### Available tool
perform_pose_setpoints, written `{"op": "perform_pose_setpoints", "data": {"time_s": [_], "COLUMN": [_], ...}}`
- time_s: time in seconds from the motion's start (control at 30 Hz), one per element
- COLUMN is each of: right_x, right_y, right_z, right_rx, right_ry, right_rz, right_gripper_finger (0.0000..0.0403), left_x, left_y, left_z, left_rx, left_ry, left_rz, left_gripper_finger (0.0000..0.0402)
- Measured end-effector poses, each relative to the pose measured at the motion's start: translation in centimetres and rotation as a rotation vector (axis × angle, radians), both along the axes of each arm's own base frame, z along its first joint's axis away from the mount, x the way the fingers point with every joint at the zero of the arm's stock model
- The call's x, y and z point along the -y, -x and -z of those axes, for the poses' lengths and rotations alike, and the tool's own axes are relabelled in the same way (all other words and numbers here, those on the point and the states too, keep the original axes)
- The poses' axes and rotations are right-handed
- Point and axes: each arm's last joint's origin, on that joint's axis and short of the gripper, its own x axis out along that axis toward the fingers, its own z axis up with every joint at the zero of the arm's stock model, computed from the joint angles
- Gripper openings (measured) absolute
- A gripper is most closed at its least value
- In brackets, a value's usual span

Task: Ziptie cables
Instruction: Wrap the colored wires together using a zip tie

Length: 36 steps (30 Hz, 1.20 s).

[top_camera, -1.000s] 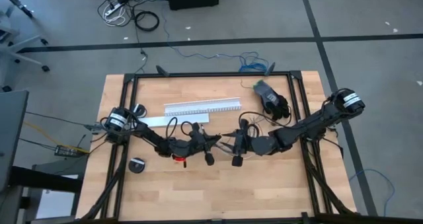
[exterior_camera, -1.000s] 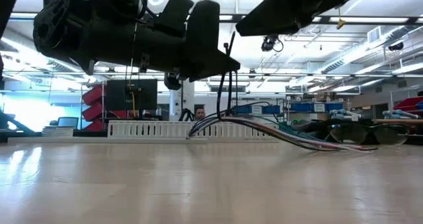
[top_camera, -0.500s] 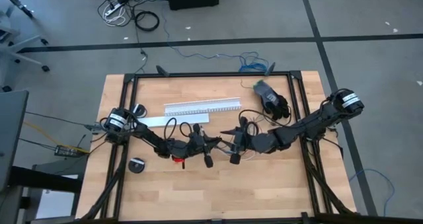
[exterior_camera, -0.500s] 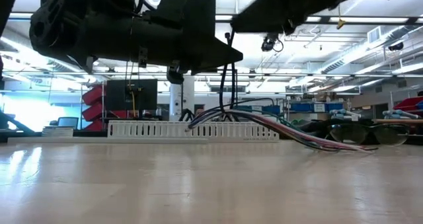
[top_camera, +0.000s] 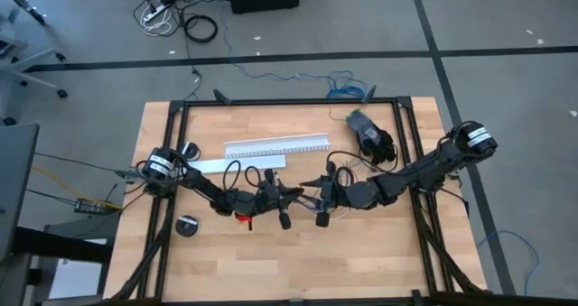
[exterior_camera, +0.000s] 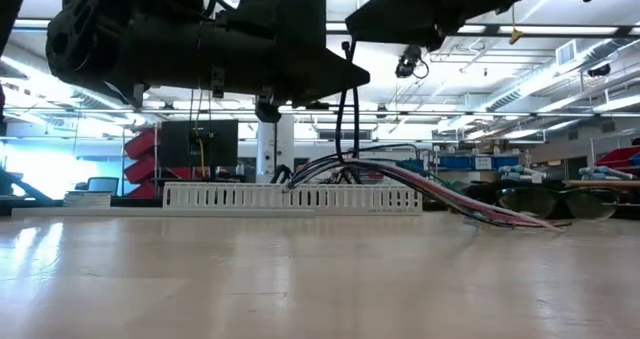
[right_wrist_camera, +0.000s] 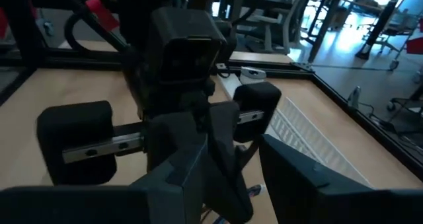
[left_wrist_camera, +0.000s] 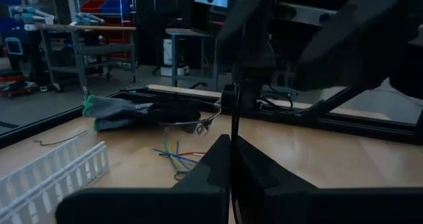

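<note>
1. Two dark grippers meet nose to nose above the middle of the wooden desk (top_camera: 226, 261), close enough to work one tie together.
2. The left gripper (top_camera: 287, 196) has its jaws clenched on the thin black plastic ziptie (left_wrist_camera: 232, 128), apparently holding the strip steady.
3. The right gripper (top_camera: 318, 198) has jaws half-parted; what they grip, I cannot tell.
4. The bundle of thin grey, blue and purple cables (exterior_camera: 440, 194) rises off the desk toward the grippers, trailing near its middle.
5. The long white slotted plastic channel (top_camera: 275, 146) lies near the far edge, unused.
</note>
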Motion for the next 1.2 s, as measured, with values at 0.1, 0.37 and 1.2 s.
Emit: {"op": "perform_pose_setpoints", "data": {"time_s": [0.1,0.37,1.2], "right_x": [-0.07,-0.13,0.71], "right_y": [-0.04,-0.05,-0.21], "right_z": [-0.15,-0.10,0.39], "right_rx": [0.015,0.010,-0.011], "right_ry": [-0.009,-0.012,-0.037], "right_rz": [-0.022,-0.044,-0.069], "right_gripper_finger": [0.0132,0.0104,0.0089], "left_x": [-0.25,-0.52,-0.37], "left_y": [-0.06,-0.14,-0.15], "left_z": [0.00,-0.02,-0.43], "left_rx": [0.000,0.003,0.048], "left_ry": [0.000,0.001,0.014], "left_rz": [-0.007,-0.011,0.047], "left_gripper_finger": [0.0000,0.0000,0.0000]}}
